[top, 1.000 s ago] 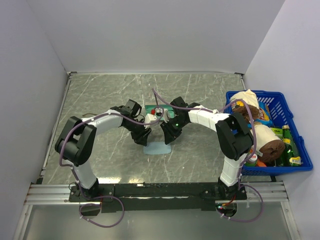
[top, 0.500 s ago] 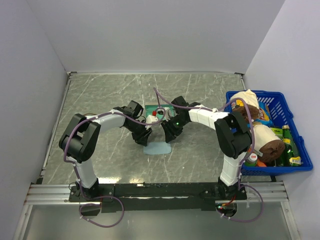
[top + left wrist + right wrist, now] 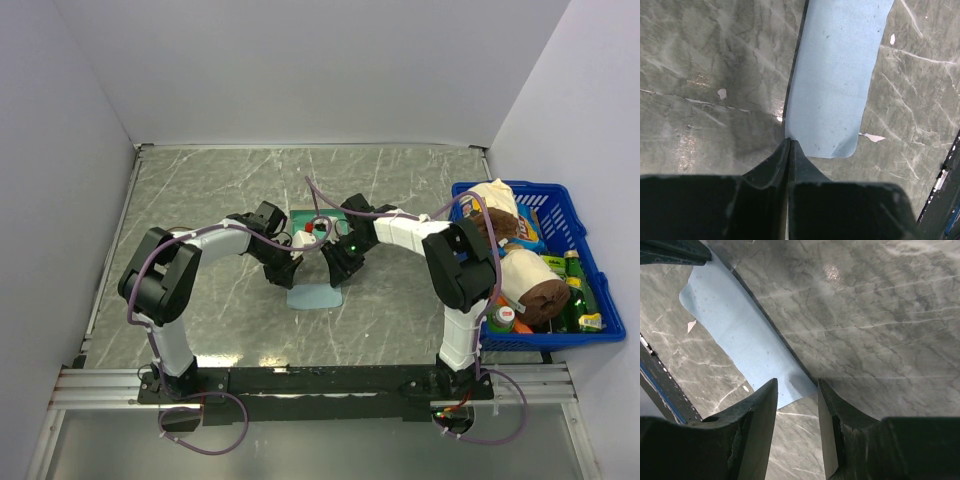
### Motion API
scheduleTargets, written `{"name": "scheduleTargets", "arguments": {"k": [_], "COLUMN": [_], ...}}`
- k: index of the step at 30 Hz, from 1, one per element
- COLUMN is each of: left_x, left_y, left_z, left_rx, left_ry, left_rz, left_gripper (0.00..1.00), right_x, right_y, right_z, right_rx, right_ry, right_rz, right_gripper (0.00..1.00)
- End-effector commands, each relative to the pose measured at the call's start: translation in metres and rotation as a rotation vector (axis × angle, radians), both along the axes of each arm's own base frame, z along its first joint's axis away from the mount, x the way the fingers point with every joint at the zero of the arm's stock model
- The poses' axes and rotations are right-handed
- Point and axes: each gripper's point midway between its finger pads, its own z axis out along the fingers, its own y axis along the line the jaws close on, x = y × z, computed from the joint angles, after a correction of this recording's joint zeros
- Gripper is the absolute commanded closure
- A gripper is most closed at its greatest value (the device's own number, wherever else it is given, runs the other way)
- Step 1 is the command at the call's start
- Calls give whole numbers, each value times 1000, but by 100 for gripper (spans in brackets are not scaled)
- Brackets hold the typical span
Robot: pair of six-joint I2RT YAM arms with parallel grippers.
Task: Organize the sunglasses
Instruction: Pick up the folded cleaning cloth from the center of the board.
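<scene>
Left pincer [image 3: 788,142]: my fingers were pressed together, and their tips met on the near corner of the blue cloth [image 3: 832,75], so I judged that I had that corner pinched.
Right pincer [image 3: 796,390]: my jaws stood partly apart and held nothing. They straddled the cloth's opposite corner, one finger on each side of it.
Blue cloth: it lay as a long, narrow strip on the marble table [image 3: 700,60]. One long edge cast a dark line, as if that edge was slightly raised.
Sunglasses: I could not find them in any view. Neither wrist camera showed them on or beside the cloth, and from above my arms covered the ground just behind it.
Step in hand: I took this to be getting hold of both ends of the cloth before dealing with the glasses.
Doing it well: the right fingers should drop until the lower tip slides under the corner, then close on fabric alone. The left grip should not pull until the right one has closed. After that both ends should rise together and level, so the cloth stays taut.
Risk: scraping the marble, or dragging the strip out of the left pinch.
Farther out: a green item [image 3: 300,214] sat just behind the cloth, and a blue basket [image 3: 575,215] stood well to its right.
</scene>
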Motion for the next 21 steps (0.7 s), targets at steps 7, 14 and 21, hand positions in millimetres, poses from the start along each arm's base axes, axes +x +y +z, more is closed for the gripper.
{"name": "scheduleTargets", "arguments": {"k": [7, 14, 21], "left_x": [-1, -1, -2], "left_y": [-6, -7, -9], "left_z": [3, 7, 10], "left_rx": [-20, -31, -37], "left_ry": [-4, -15, -7], "left_rz": [-31, -30, -36], "left_gripper": [99, 99, 99], "right_x": [23, 16, 9], "right_y": [0, -1, -3], "right_z": [10, 2, -5], "right_rx": [-13, -31, -43], "right_ry": [-85, -28, 12], "right_rz": [-35, -26, -13], "right_gripper": [51, 54, 61]}}
